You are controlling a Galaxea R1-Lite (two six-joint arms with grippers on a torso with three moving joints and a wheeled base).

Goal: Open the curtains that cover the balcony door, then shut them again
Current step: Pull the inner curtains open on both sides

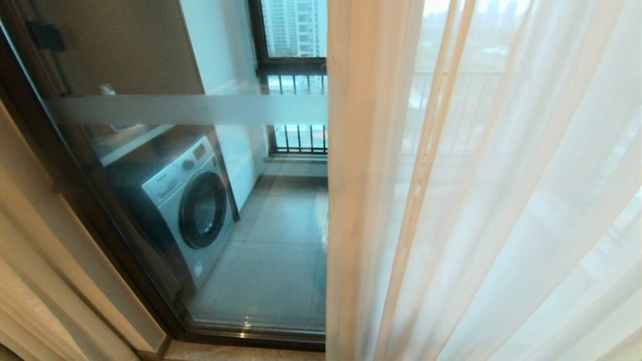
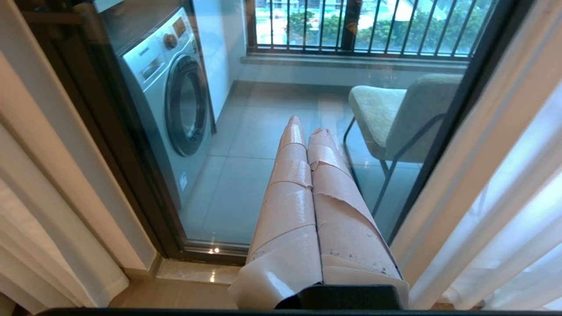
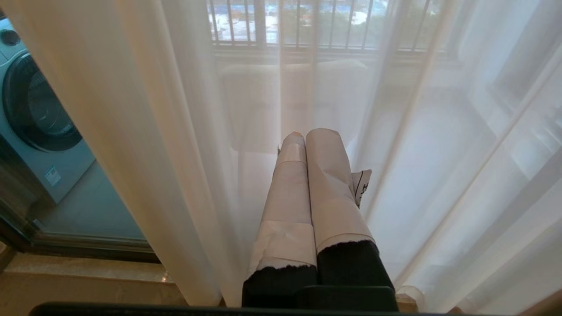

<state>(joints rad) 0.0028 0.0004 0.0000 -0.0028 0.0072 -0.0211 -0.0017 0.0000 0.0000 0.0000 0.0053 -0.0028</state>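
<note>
A thin white sheer curtain (image 1: 481, 200) hangs over the right half of the balcony door (image 1: 261, 225). Its left half is bare glass with a frosted band (image 1: 190, 109). A cream-beige drape (image 1: 35, 260) is bunched at the far left. Neither arm shows in the head view. In the left wrist view my left gripper (image 2: 307, 127), wrapped in pink tape, is shut and empty, pointing at the bare glass. My right gripper (image 3: 309, 134) is shut too, holding nothing, close in front of the sheer curtain (image 3: 184, 131).
Behind the glass stand a silver washing machine (image 1: 185, 205) at the left and a chair (image 2: 395, 114) on the tiled balcony floor. A window with black railing bars (image 1: 298, 138) lies beyond. The dark door frame (image 1: 251, 338) meets a marble sill.
</note>
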